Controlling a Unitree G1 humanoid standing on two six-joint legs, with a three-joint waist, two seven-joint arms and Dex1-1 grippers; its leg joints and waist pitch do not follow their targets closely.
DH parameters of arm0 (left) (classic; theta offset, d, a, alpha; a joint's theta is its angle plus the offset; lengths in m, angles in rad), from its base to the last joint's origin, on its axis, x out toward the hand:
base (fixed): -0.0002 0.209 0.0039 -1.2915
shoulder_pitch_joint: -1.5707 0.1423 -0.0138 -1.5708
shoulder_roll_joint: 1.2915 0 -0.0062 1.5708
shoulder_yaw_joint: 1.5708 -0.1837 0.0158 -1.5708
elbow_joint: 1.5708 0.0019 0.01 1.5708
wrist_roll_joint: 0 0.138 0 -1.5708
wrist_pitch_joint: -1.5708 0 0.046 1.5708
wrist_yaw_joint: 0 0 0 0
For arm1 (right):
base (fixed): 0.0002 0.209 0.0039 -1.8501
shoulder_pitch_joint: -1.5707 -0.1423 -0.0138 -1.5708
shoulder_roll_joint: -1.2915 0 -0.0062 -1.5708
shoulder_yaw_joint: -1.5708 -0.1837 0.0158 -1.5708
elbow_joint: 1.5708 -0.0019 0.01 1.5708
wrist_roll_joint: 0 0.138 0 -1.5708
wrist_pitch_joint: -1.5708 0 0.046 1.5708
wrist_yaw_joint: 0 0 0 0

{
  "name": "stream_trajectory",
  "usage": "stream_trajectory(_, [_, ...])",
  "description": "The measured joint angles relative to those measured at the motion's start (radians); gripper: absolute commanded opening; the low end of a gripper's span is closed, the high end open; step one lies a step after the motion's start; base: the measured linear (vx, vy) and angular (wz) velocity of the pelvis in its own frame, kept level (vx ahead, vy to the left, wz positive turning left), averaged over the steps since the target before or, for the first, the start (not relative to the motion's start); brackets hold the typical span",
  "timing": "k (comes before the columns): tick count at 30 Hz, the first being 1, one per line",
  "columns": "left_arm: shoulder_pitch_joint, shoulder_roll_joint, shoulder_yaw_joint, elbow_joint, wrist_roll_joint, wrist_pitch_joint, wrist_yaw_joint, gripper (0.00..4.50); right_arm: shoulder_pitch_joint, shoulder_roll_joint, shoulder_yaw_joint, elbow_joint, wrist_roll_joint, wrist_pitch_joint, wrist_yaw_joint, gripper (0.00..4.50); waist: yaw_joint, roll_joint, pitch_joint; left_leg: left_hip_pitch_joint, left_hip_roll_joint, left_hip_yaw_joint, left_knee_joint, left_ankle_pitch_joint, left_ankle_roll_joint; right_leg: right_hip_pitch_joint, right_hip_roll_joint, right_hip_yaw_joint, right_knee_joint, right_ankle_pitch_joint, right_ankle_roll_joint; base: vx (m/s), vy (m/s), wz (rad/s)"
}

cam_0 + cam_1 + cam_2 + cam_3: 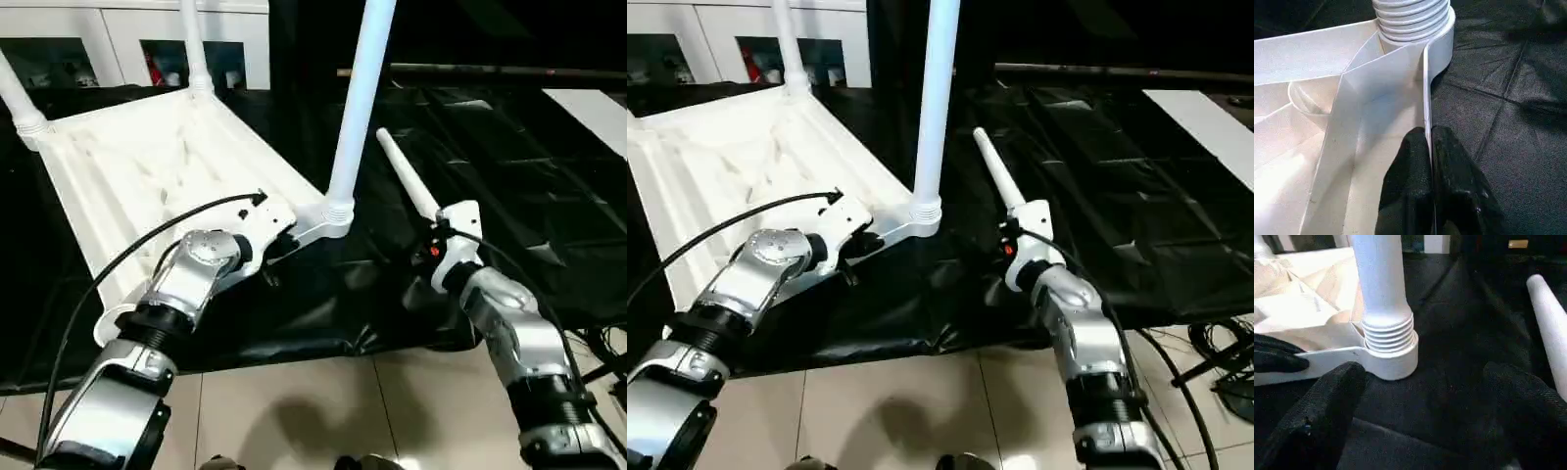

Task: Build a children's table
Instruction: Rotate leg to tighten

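The white tabletop (147,162) lies upside down on a black sheet, ribbed underside up. Three white legs stand in its corner sockets: one at the far left (20,103), one at the back (193,49), one at the near right corner (358,108). My left gripper (1428,147) is shut on the tabletop's thin rim just short of that near corner socket (1442,34). A loose leg (407,181) lies on the sheet to the right. My right gripper (1425,396) is open and holds nothing, facing the socketed leg (1383,289), with the loose leg (1552,323) beside one finger.
The black sheet (509,147) covers the table under the work and ends above beige floor tiles (323,401) near me. A white cabinet with glass doors (127,44) stands behind the tabletop. Cables (598,352) lie at the right edge, and a white strip (598,113) lies far right.
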Motion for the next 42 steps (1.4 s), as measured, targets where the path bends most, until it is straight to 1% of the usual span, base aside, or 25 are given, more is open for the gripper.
stream_trajectory(2, [-0.006,-0.005,0.0,0.01,0.0,-0.013,0.0,0.0,0.0,0.0,0.0,-0.023,-0.006,0.015,-0.012,4.26,-0.005,0.005,-0.001,-0.015,0.001,-0.014,0.006,0.002,0.004,0.0,-0.004,-0.02,-0.001,0.0,0.0,-0.006,-0.017,0.23])
stream_trajectory(5, [-0.01,-0.007,0.0,0.021,0.0,-0.028,0.0,0.0,0.0,0.0,0.002,-0.037,-0.006,0.03,-0.021,4.26,-0.008,0.014,-0.002,-0.028,0.001,-0.036,0.011,0.006,0.009,0.006,-0.005,-0.041,-0.004,-0.001,-0.002,0.0,-0.016,0.22])
stream_trajectory(8, [-0.011,-0.007,0.0,0.035,-0.001,-0.038,0.0,0.0,0.0,-0.002,0.004,-0.039,-0.006,0.037,-0.024,4.26,-0.016,0.023,0.002,-0.023,0.002,-0.044,0.007,0.002,0.003,0.026,-0.005,-0.058,-0.018,-0.003,-0.001,0.006,-0.007,0.13])
stream_trajectory(11, [-0.011,-0.008,0.0,0.051,-0.001,-0.048,-0.001,0.0,0.003,-0.003,0.005,-0.054,-0.008,0.048,-0.028,4.26,-0.024,0.031,0.006,-0.014,0.004,-0.058,0.003,0.0,0.001,0.055,-0.006,-0.082,-0.039,-0.005,0.002,0.0,0.0,0.0])
stream_trajectory(13, [-0.011,-0.008,0.0,0.058,-0.001,-0.05,-0.001,0.0,0.003,-0.004,0.006,-0.062,-0.014,0.051,-0.029,4.26,-0.031,0.033,0.006,-0.01,0.004,-0.064,0.002,0.0,0.0,0.07,-0.006,-0.09,-0.047,-0.01,0.006,0.025,0.006,0.09])
stream_trajectory(16, [-0.015,-0.008,0.0,0.061,-0.001,-0.052,0.0,0.0,0.003,-0.007,0.015,-0.067,-0.015,0.056,-0.022,4.26,-0.037,0.035,0.004,-0.011,0.004,-0.064,0.002,0.0,0.001,0.08,-0.009,-0.093,-0.049,-0.018,0.014,0.061,0.016,0.19])
stream_trajectory(18, [-0.021,-0.009,0.0,0.071,-0.001,-0.056,-0.001,0.0,0.004,-0.008,0.025,-0.067,-0.016,0.058,-0.022,4.26,-0.045,0.037,0.004,-0.014,0.001,-0.067,0.003,0.0,0.002,0.094,-0.014,-0.104,-0.051,-0.029,0.02,0.075,0.019,0.32])
stream_trajectory(22, [-0.029,-0.008,0.0,0.075,0.0,-0.061,-0.002,0.0,0.004,-0.008,0.039,-0.067,-0.018,0.058,-0.016,4.26,-0.053,0.04,0.003,-0.02,-0.001,-0.068,0.007,-0.004,0.022,0.117,-0.019,-0.111,-0.051,-0.053,0.029,0.095,0.011,0.41])
stream_trajectory(24, [-0.03,-0.006,0.0,0.075,0.0,-0.061,-0.002,0.0,0.004,-0.008,0.046,-0.067,-0.019,0.058,-0.011,4.26,-0.058,0.041,0.003,-0.019,-0.013,-0.081,0.009,-0.012,0.035,0.136,-0.02,-0.11,-0.052,-0.071,0.036,0.127,0.015,0.46])
stream_trajectory(27, [-0.031,0.002,0.001,0.078,-0.002,-0.066,-0.002,0.0,0.005,-0.008,0.054,-0.069,-0.032,0.058,-0.008,4.26,-0.072,0.041,0.002,-0.008,-0.041,-0.121,0.008,-0.024,0.055,0.158,-0.018,-0.099,-0.045,-0.104,0.042,0.172,-0.008,0.5])
stream_trajectory(28, [-0.031,0.005,0.002,0.079,-0.002,-0.069,-0.002,0.0,0.005,-0.008,0.058,-0.07,-0.037,0.058,-0.008,4.26,-0.079,0.039,0.002,-0.004,-0.053,-0.135,0.007,-0.028,0.062,0.16,-0.016,-0.09,-0.034,-0.117,0.043,0.182,-0.03,0.47])
stream_trajectory(29, [-0.03,0.009,0.003,0.082,-0.002,-0.072,-0.002,0.0,0.005,-0.007,0.064,-0.071,-0.039,0.056,-0.009,4.26,-0.086,0.037,0.002,0.003,-0.067,-0.148,0.006,-0.031,0.067,0.153,-0.013,-0.071,-0.018,-0.134,0.039,0.154,-0.07,0.31])
stream_trajectory(30, [-0.028,0.021,0.009,0.092,-0.003,-0.076,-0.003,0.0,0.003,0.008,0.064,-0.073,-0.032,0.059,-0.012,4.26,-0.088,0.028,0.0,0.022,-0.076,-0.144,-0.001,-0.036,0.065,0.124,-0.007,-0.015,0.044,-0.158,0.004,0.154,-0.07,0.31])
stream_trajectory(31, [-0.028,0.025,0.014,0.101,-0.003,-0.076,-0.001,0.0,0.004,0.018,0.064,-0.079,-0.023,0.063,-0.012,4.26,-0.09,0.024,-0.001,0.035,-0.085,-0.143,-0.003,-0.041,0.066,0.101,-0.002,0.02,0.08,-0.16,-0.001,0.112,-0.114,0.05])
stream_trajectory(32, [-0.028,0.034,0.025,0.112,-0.002,-0.076,0.0,0.0,0.005,0.016,0.063,-0.087,-0.014,0.07,-0.013,4.26,-0.09,0.007,-0.002,0.05,-0.103,-0.135,-0.007,-0.048,0.068,0.081,-0.003,0.067,0.075,-0.161,0.022,0.029,-0.131,-0.07])
stream_trajectory(33, [-0.028,0.033,0.029,0.117,-0.001,-0.075,0.006,0.0,0.012,0.004,0.057,-0.088,-0.014,0.071,-0.013,4.26,-0.086,0.004,-0.001,0.048,-0.107,-0.129,0.001,-0.054,0.081,0.084,0.0,0.084,0.089,-0.164,0.042,0.029,-0.131,-0.07])
stream_trajectory(34, [-0.029,0.023,0.028,0.12,0.0,-0.074,0.011,0.0,0.032,-0.016,0.042,-0.086,-0.015,0.071,-0.013,4.26,-0.075,0.009,-0.005,0.024,-0.103,-0.111,0.054,-0.062,0.165,0.097,0.015,0.097,0.082,-0.167,0.043,0.083,-0.098,0.19])
stream_trajectory(35, [-0.024,-0.001,0.022,0.117,-0.002,-0.078,0.001,0.0,0.048,-0.037,0.028,-0.07,-0.016,0.073,-0.014,4.26,-0.054,0.005,-0.006,-0.007,-0.105,-0.086,0.118,-0.056,0.184,0.112,0.028,0.111,0.071,-0.167,0.041,0.105,-0.037,0.26])
stream_trajectory(36, [-0.022,-0.006,0.012,0.111,-0.003,-0.085,-0.012,0.0,0.045,-0.046,0.017,-0.068,-0.016,0.074,-0.014,4.26,-0.042,0.006,-0.006,-0.02,-0.105,-0.073,0.103,-0.04,0.158,0.115,0.039,0.115,0.068,-0.167,0.04,0.105,-0.037,0.26])
stream_trajectory(37, [-0.022,-0.007,0.002,0.099,-0.002,-0.087,-0.023,0.0,0.036,-0.049,0.013,-0.07,-0.016,0.073,-0.011,4.26,-0.031,0.019,-0.009,-0.03,-0.1,-0.062,0.054,-0.016,0.136,0.115,0.059,0.107,0.072,-0.169,0.036,0.0,0.0,0.0])
stream_trajectory(38, [-0.024,-0.001,-0.007,0.086,0.001,-0.087,-0.032,0.0,0.027,-0.045,0.012,-0.074,-0.016,0.072,-0.01,4.26,-0.018,0.036,-0.011,-0.037,-0.082,-0.066,0.035,-0.002,0.081,0.112,0.077,0.081,0.082,-0.173,0.03,-0.072,0.024,-0.06])
stream_trajectory(39, [-0.024,0.006,-0.008,0.085,0.002,-0.087,-0.037,0.0,0.024,-0.033,0.023,-0.08,-0.015,0.072,-0.006,4.26,-0.019,0.039,-0.013,-0.044,-0.07,-0.065,0.046,-0.004,0.08,0.107,0.078,0.065,0.095,-0.173,0.029,-0.072,0.024,-0.06])
stream_trajectory(40, [-0.024,0.014,-0.007,0.085,0.001,-0.093,-0.037,0.0,0.021,-0.021,0.038,-0.088,-0.015,0.072,0.003,4.26,-0.021,0.039,-0.013,-0.045,-0.068,-0.067,0.049,-0.005,0.081,0.084,0.072,0.065,0.115,-0.172,0.031,0.0,0.0,0.0])
stream_trajectory(41, [-0.022,0.021,-0.001,0.089,-0.002,-0.098,-0.042,0.0,0.017,-0.019,0.052,-0.091,-0.013,0.072,0.015,4.26,-0.022,0.038,-0.013,-0.046,-0.073,-0.066,0.05,-0.005,0.082,0.067,0.061,0.075,0.127,-0.171,0.032,-0.104,0.057,-0.06])
stream_trajectory(42, [-0.02,0.028,0.004,0.094,-0.003,-0.102,-0.05,0.0,0.018,-0.026,0.056,-0.097,-0.013,0.072,0.029,4.26,-0.023,0.035,-0.012,-0.048,-0.084,-0.065,0.056,-0.004,0.081,0.06,0.031,0.098,0.122,-0.168,0.051,-0.104,0.057,-0.06])
